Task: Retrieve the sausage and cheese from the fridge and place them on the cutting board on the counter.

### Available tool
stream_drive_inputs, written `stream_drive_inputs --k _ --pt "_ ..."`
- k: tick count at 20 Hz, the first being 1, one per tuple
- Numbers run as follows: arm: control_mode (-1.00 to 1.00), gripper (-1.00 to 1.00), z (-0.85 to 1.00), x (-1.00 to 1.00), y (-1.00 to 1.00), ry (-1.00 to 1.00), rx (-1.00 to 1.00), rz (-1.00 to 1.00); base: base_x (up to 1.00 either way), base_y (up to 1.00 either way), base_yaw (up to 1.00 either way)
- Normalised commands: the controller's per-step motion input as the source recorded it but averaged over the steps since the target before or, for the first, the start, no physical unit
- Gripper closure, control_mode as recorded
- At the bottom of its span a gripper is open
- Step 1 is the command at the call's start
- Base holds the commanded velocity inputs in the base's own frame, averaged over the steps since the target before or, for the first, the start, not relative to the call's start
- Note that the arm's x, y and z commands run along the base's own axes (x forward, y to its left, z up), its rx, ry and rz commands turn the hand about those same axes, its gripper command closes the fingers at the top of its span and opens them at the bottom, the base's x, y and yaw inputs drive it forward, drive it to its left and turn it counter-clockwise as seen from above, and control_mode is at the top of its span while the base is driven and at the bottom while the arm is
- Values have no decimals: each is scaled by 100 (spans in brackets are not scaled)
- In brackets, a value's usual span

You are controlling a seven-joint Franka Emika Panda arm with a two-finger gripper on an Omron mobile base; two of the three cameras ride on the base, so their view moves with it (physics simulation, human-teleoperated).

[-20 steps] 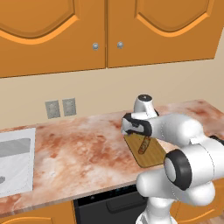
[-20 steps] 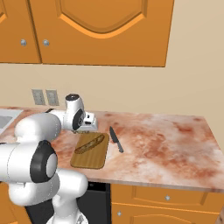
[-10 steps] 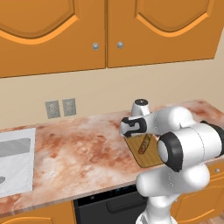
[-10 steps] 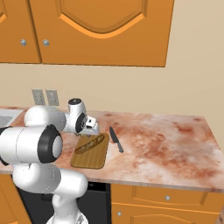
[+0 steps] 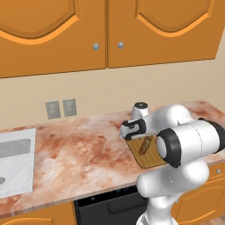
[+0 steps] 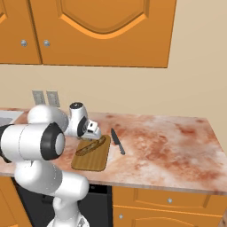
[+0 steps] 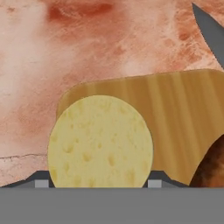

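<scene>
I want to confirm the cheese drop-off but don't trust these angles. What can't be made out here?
- Hand view: whether the cheese rests on the cutting board or hangs above it; its bottom is cut off.
- Hand view: the sausage, cut by the edge.
- Left base view: the gripper blocks the cheese; grip unclear.

Layout relative to the gripper (image 7: 99, 183). The cheese (image 7: 100, 141) sits directly between the 2 fingertips (image 7: 41, 180), over the far corner of the cutting board (image 7: 175, 113). In the hand view, the sausage (image 7: 211, 169) lies on the board to the right of the cheese, and the knife (image 7: 211, 31) lies beyond the board, at upper right, on the counter (image 7: 87, 39). In the right base view, the knife (image 6: 118, 142) lies just beside the board (image 6: 92, 158).
</scene>
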Motion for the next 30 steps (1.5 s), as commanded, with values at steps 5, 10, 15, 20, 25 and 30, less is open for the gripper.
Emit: stream_drive_inputs --k 5,10,15,20,25,30 --pt "-100 100 0 12 -1 0 0 -1 0 0 0" --pt "-100 100 -4 17 -11 0 0 -1 0 0 0" --pt "-100 100 -11 24 -6 0 0 -2 0 0 0" --pt "-100 100 -26 2 -1 0 0 -2 0 0 0" --pt "-100 100 -25 -6 0 0 0 -2 0 0 0" --pt "-100 100 -8 -20 0 0 1 -1 0 0 0"
